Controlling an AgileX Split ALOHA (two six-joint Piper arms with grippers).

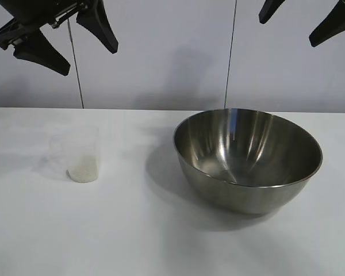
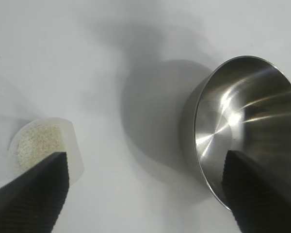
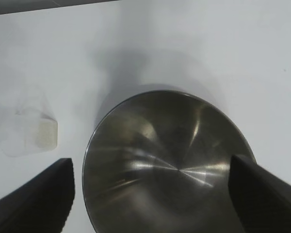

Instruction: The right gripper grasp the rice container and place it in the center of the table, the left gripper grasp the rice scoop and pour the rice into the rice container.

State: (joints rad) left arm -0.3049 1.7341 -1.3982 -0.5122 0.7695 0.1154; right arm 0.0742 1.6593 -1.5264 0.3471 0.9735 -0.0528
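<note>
On the table (image 1: 132,241), rice container (image 1: 247,158) sits at about 3 o'clock of centre, upright, nothing inside. Rice scoop (image 1: 77,154) well apart at 9 o'clock, upright, low layer of rice (image 1: 82,171) in its bottom. Left gripper (image 1: 63,37) hangs at 11 o'clock above the scoop — jaws wide apart, holding nothing. Right gripper (image 1: 302,20) at 1 o'clock above the bowl — jaws wide apart too, clear of the rim, nothing held. In the right wrist view the bowl lies between its fingers, below them.
</note>
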